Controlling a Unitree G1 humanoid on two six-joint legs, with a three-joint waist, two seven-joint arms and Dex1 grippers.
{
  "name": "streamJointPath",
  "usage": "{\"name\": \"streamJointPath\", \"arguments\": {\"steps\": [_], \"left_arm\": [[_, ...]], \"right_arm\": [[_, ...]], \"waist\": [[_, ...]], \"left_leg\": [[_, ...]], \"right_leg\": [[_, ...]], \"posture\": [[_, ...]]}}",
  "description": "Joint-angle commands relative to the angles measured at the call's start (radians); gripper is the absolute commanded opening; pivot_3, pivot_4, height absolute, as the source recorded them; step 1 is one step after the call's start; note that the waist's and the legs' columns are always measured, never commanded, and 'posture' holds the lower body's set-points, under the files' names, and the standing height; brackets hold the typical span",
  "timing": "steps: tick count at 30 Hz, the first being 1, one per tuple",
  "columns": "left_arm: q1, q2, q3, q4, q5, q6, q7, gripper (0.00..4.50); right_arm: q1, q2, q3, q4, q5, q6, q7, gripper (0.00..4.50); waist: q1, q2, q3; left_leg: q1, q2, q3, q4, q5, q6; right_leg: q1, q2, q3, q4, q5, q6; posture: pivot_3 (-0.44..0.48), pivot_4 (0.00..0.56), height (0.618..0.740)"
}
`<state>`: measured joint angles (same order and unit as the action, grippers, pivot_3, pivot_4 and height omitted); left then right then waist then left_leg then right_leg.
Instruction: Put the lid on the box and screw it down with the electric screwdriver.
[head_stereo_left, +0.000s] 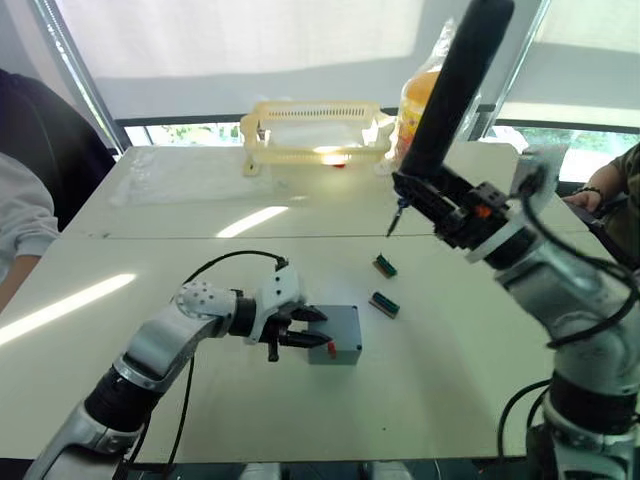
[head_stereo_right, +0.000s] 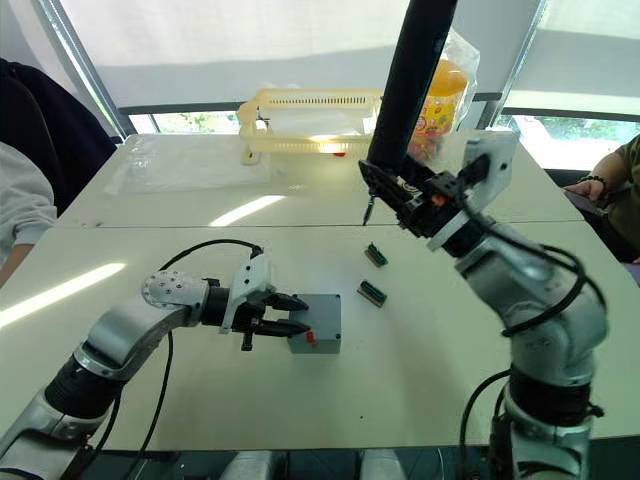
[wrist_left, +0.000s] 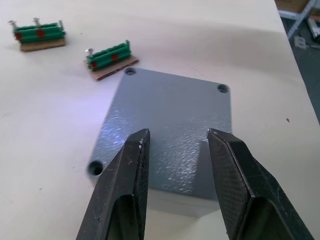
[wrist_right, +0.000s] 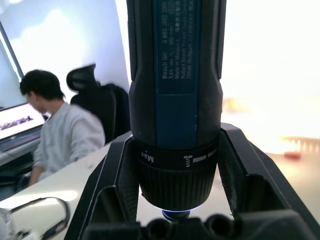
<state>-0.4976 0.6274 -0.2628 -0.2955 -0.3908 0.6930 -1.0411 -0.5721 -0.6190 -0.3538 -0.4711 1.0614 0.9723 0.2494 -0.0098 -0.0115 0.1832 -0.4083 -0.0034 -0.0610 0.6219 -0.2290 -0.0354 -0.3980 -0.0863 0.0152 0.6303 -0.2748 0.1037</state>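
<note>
White tabletop (head_stereo_left: 420, 400), 2 tables pushed together, window blinds behind; seated people at both edges of my view.

Progress, as I judge it: the lid (wrist_left: 167, 127) already sits flat on the box (head_stereo_left: 337, 336), edges lined up, so step 1 looks done. Screwing is what remains. From the left wrist camera I count 3 corner holes in the lid, all apparently empty; the 4th corner is hidden behind my right finger, so I cannot confirm it.

Inventory:
- 1 box with 1 lid on it, directly in front of the left gripper (head_stereo_left: 305, 328). That gripper's fingers are parted a moderate way, tips reaching over the near edge of the lid, holding nothing; I cannot tell whether they touch it.
- 1 electric screwdriver (head_stereo_left: 450, 95), clamped between the fingers of the right gripper (wrist_right: 175, 195), body pointing up and away, bit (head_stereo_left: 397, 216) angled down, raised above the table and well apart from the box.
- 2 small green pieces (wrist_left: 111, 52) on brown backing, just beyond the box from the left gripper, between it and the driver bit. Each seems to carry small screws, though I cannot be sure.
- 1 yellow slotted basket (head_stereo_left: 315, 128), far past both grippers.
- 1 orange packet (head_stereo_left: 420, 105) beside the basket.

Left to do: bring the bit to each corner hole and drive the screws.
</note>
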Motion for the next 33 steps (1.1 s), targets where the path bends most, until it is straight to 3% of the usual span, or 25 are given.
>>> {"name": "streamJointPath", "arguments": {"steps": [1, 6, 11, 18, 23, 24, 28, 33], "left_arm": [[-0.081, 0.013, 0.077, -0.037, -0.069, 0.032, -0.017, 1.8], [-0.17, 0.061, 0.066, -0.081, -0.085, 0.036, -0.071, 1.8], [-0.186, 0.085, 0.001, -0.133, -0.048, 0.034, -0.076, 1.8], [-0.141, 0.053, -0.047, -0.145, -0.003, 0.033, -0.003, 1.8], [-0.084, 0.076, -0.004, -0.172, -0.024, 0.062, 0.022, 1.8], [-0.08, 0.08, 0.001, -0.17, -0.021, 0.063, 0.027, 1.87], [-0.072, 0.108, 0.047, -0.123, -0.007, 0.069, 0.058, 1.87], [-0.055, 0.12, 0.19, -0.036, -0.04, 0.114, 0.133, 1.87]], "right_arm": [[-0.055, -0.19, -0.036, 0.142, 0.103, 0.245, -0.004, 1.76], [-0.056, -0.417, 0.016, 0.362, 0.137, 0.611, 0.069, 1.76], [0.006, -0.53, 0.154, 0.483, 0.064, 0.642, 0.154, 1.76], [-0.039, -0.505, 0.351, 0.624, -0.026, 0.642, 0.182, 1.76], [-0.092, -0.458, 0.411, 0.675, -0.143, 0.636, 0.212, 1.76], [-0.099, -0.453, 0.418, 0.684, -0.165, 0.631, 0.221, 2.78], [-0.109, -0.446, 0.436, 0.676, -0.233, 0.597, 0.262, 4.45], [-0.108, -0.467, 0.418, 0.569, -0.366, 0.29, 0.353, 4.45]], "waist": [[0.002, 0.0, 0.008], [0.0, 0.0, 0.009], [-0.006, 0.001, 0.01], [-0.007, 0.004, 0.011], [-0.009, 0.003, 0.011], [-0.009, 0.003, 0.011], [-0.005, 0.001, 0.01], [-0.004, 0.001, 0.011]], "left_leg": [[-0.001, 0.0, 0.0, 0.0, 0.0, 0.0], [-0.008, -0.002, 0.002, 0.0, -0.001, 0.001], [-0.012, 0.0, 0.003, 0.0, -0.005, 0.009], [-0.012, 0.001, 0.003, 0.006, -0.005, 0.009], [-0.012, 0.0, 0.003, 0.01, -0.005, 0.009], [-0.012, 0.0, 0.003, 0.01, -0.005, 0.009], [-0.011, 0.0, 0.003, 0.011, -0.003, 0.006], [-0.011, 0.0, 0.003, 0.011, -0.003, 0.006]], "right_leg": [[0.0, 0.0, 0.0, 0.0, 0.0, 0.0], [-0.008, 0.0, 0.001, 0.0, 0.002, 0.003], [-0.013, 0.004, 0.001, 0.0, 0.003, 0.009], [-0.013, 0.005, 0.002, 0.002, 0.003, 0.009], [-0.011, 0.005, 0.003, 0.002, 0.005, 0.01], [-0.011, 0.005, 0.004, 0.002, 0.005, 0.009], [-0.009, 0.005, 0.004, 0.002, 0.007, 0.008], [-0.008, 0.005, 0.004, 0.001, 0.008, 0.011]], "posture": [[0.0, 0.15, 0.74], [0.0, 0.15, 0.74], [0.0, 0.15, 0.74], [0.0, 0.15, 0.74], [0.0, 0.15, 0.74], [0.0, 0.15, 0.74], [0.0, 0.15, 0.74], [0.0, 0.15, 0.74]]}}
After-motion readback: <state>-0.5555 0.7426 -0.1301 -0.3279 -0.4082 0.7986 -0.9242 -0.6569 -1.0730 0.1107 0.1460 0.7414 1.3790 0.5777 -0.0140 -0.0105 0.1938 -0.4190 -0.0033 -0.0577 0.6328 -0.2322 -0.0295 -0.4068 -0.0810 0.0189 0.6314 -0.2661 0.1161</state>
